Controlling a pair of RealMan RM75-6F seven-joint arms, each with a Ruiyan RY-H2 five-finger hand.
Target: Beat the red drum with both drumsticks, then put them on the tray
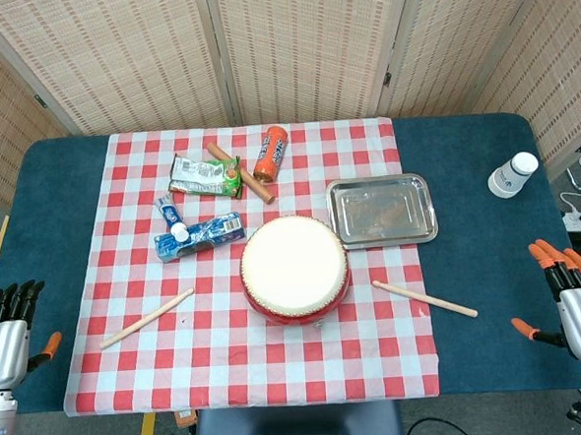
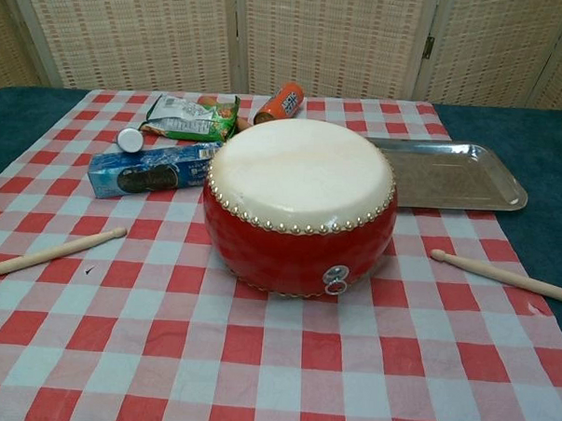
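Though nothing is held yet, both sticks look easy work: thin, stiff, light wood, likely to roll on the cloth, best pinched near the butt end. The left stick (image 1: pixel 147 319) lies left of the drum (image 1: pixel 294 269), the right stick (image 1: pixel 425 299) to its right, both well apart from the fingers. The left hand (image 1: pixel 4 339) sits at the bench's left edge, fingers apart, empty; the right hand (image 1: pixel 579 298) at the right edge, likewise spread and empty. The tray (image 1: pixel 424 195) waits behind the drum, to the right.
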